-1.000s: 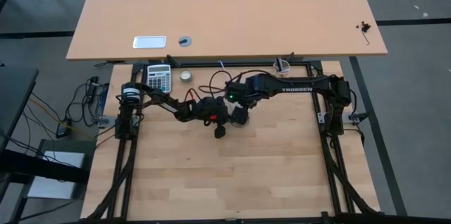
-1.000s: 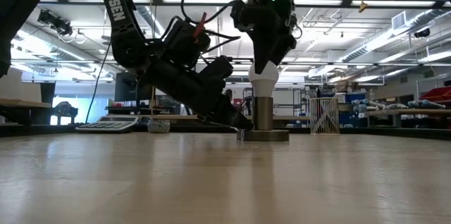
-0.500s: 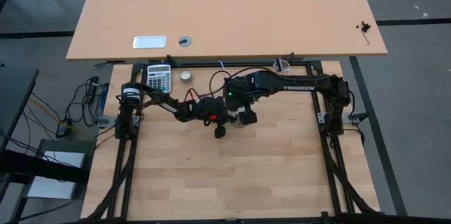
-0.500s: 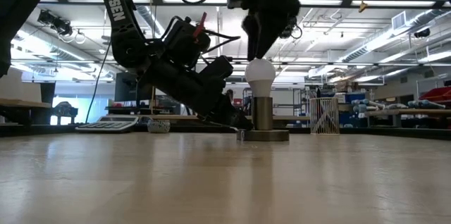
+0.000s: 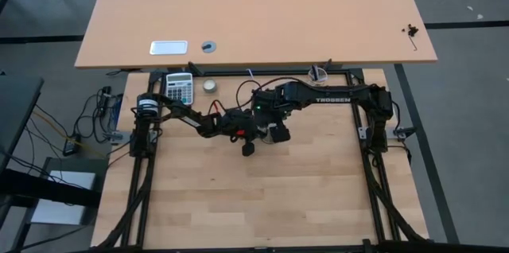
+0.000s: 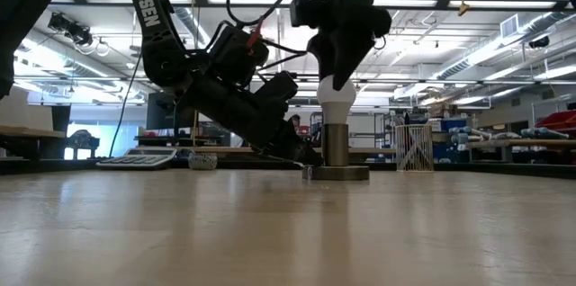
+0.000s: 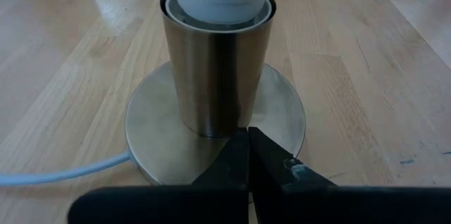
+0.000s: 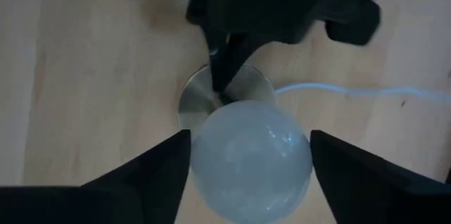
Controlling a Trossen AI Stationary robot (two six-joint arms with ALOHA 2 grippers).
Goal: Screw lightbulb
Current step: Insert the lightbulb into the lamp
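The white lightbulb (image 6: pixel 338 106) stands upright with its narrow end inside the grey metal socket (image 6: pixel 336 147), whose round base disc (image 7: pixel 282 111) lies flat on the table. A thin white cord (image 7: pixel 63 171) leaves the base. My right gripper (image 8: pixel 248 141) hangs over the bulb, pointing down, with a finger on each side of the globe (image 8: pixel 250 157). My left gripper (image 7: pixel 248 139) is shut, and slants down to the base disc at the foot of the socket. In the high view the right gripper (image 5: pixel 273 132) hides the bulb. My left gripper presses its shut fingertips (image 7: pixel 239 155) down on the base disc's upper face (image 7: pixel 248 127), right at the foot of the socket's upright tube, slanting down from the table's left. The disc lies flat on the table. My right gripper is closing around the bulb's rounded globe with its two fingers (image 8: pixel 169 164), one on each side (image 8: pixel 201 146). It comes from above, pointing down. The bulb stands upright, its lower end in the socket.
A calculator (image 5: pixel 180 87) and a small round tin (image 5: pixel 209 86) lie at the far left of the table. A small wire holder (image 5: pixel 319 72) stands at the far edge. The wide near half of the wooden table (image 5: pixel 262 197) has no objects on it.
My right gripper opened and rose a little off the globe, rolled about its own axis, then came back down and began to close around the globe again. The bulb and socket stayed where they were.
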